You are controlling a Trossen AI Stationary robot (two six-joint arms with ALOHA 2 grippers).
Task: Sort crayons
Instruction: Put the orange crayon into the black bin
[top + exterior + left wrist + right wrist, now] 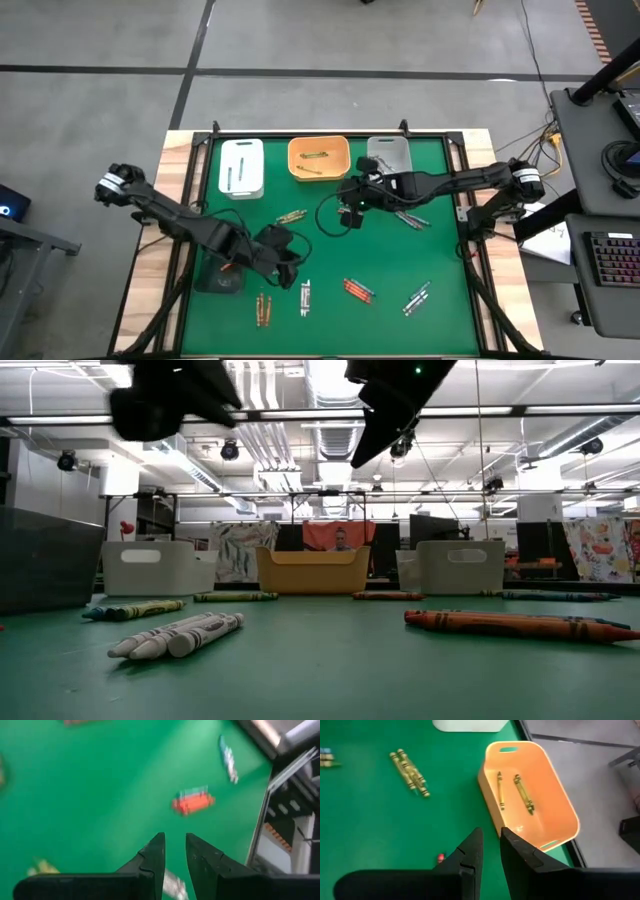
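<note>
- overhead, the green counter (380, 260) carries three trays along its far edge: a white tray (241, 166), an orange tray (319, 158) and a grey tray (389, 152).
- the orange tray (540, 800) holds three yellow-olive crayons (522, 794), two lying side by side and one apart from them.
- loose crayons lie scattered on the counter: a yellow-olive bunch (291, 216) near the middle, a red-orange pair (359, 290), a grey-white group (305, 297), another small bunch (264, 309) near the front edge, and a dark blue-grey pair (417, 298) toward the right.
- from counter height, the grey-white crayons (180, 635) and a long red-orange crayon (520, 624) lie closest; their wrappers show dark printing, but i cannot read any of it.
- the right gripper (350, 213) hangs over the counter just in front of the orange tray; its fingers (470, 855) are nearly pressed together, with only a slim gap and nothing between them.
- the left gripper (287, 275) hangs over the front-left part of the counter, just beside the grey-white group; its fingers (155, 857) stand a little apart and hold nothing, with the red-orange pair (192, 802) ahead of them.
- a person sits far behind the counter.
</note>
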